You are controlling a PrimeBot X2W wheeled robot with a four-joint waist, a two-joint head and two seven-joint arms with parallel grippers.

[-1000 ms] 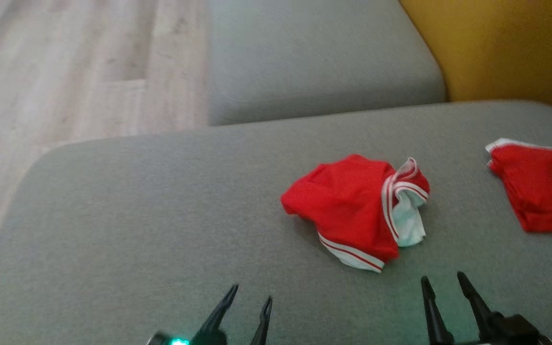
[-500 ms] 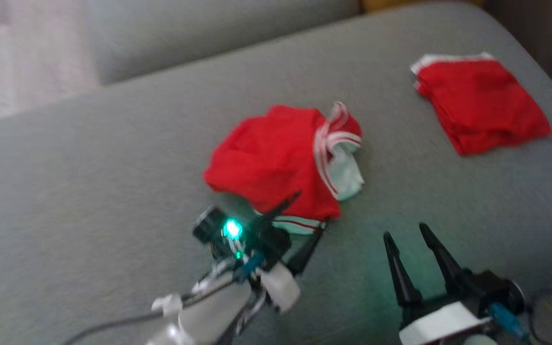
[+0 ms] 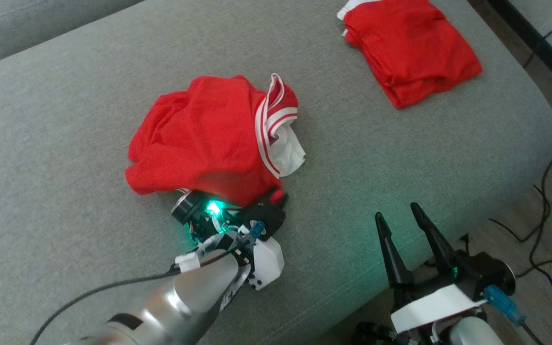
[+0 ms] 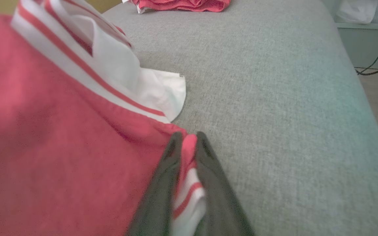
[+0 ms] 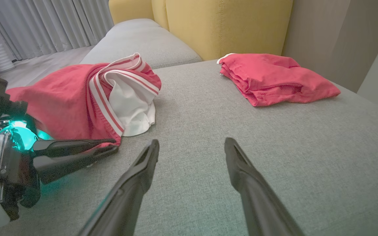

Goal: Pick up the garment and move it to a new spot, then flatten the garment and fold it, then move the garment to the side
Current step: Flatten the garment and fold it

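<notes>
Open grey cushion on most sides; two red heaps and one arm stand in the way.

The crumpled garment (image 3: 204, 139) sits in the middle of the cushion (image 3: 65, 120), with bare fabric to its left, beyond it and to its right. The left gripper (image 4: 186, 136), pinched onto the garment's striped hem, and its forearm (image 3: 185, 297) take up the near approach. A bare strip runs between the garment and the folded red pile (image 3: 410, 43) at the far right corner. The right gripper (image 3: 396, 213), fingers spread, hovers at the near edge with bare fabric ahead of it. Off the right edge, cables (image 3: 544, 191) lie on the floor. A yellow backrest (image 5: 221, 26) rises behind the pile.
</notes>
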